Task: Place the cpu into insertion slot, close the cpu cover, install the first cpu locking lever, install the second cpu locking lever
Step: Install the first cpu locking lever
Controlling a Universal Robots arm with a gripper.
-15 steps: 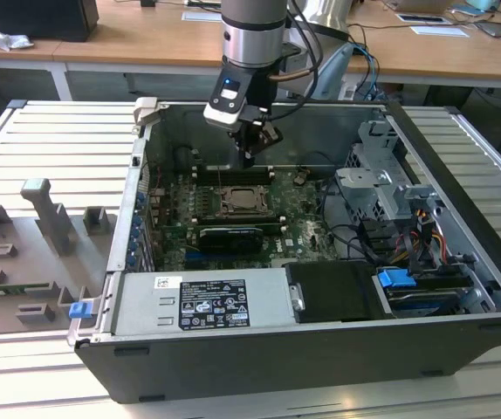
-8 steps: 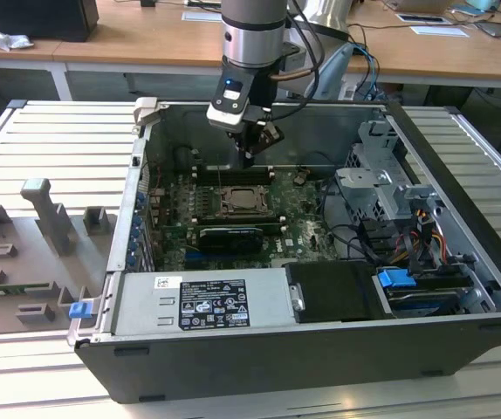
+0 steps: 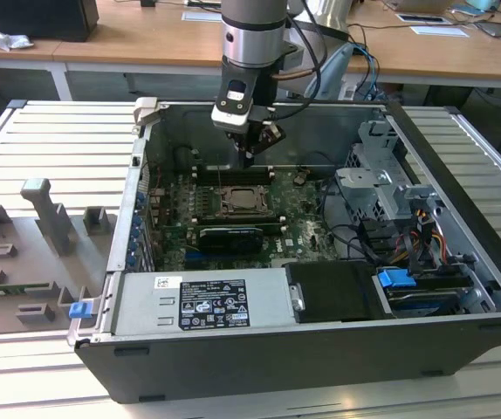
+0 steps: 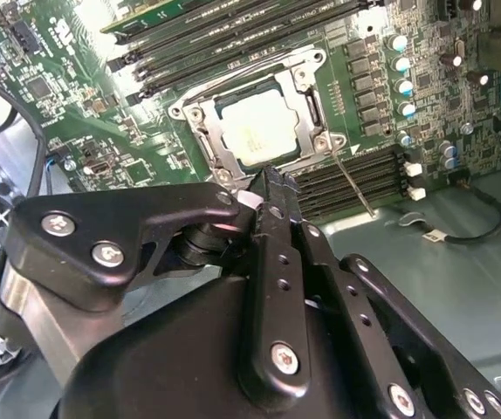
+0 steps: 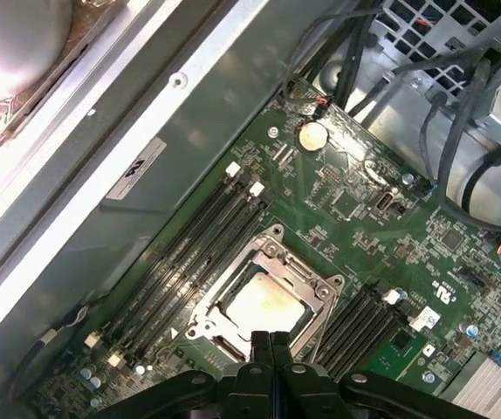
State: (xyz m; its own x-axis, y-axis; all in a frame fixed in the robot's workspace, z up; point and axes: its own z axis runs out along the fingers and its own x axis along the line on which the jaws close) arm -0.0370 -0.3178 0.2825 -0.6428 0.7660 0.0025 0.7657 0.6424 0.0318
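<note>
The cpu lies flat in the insertion slot, its pale metal face up. The silver cpu cover lies down around it, framing the chip through its square cut-out. In the first wrist view the cpu and the cover sit just ahead of the fingertips. A thin metal locking lever sticks out from one socket corner over the memory slots. My gripper is shut with nothing between its fingers, its tip close to the socket's edge. In the exterior view the gripper hangs above the board, just behind the socket.
Long memory slots flank the socket on both sides. A black card lies in front of it. The case walls, a silver power supply, a drive cage and cables surround the board. Grey fixtures stand on the exterior view's left.
</note>
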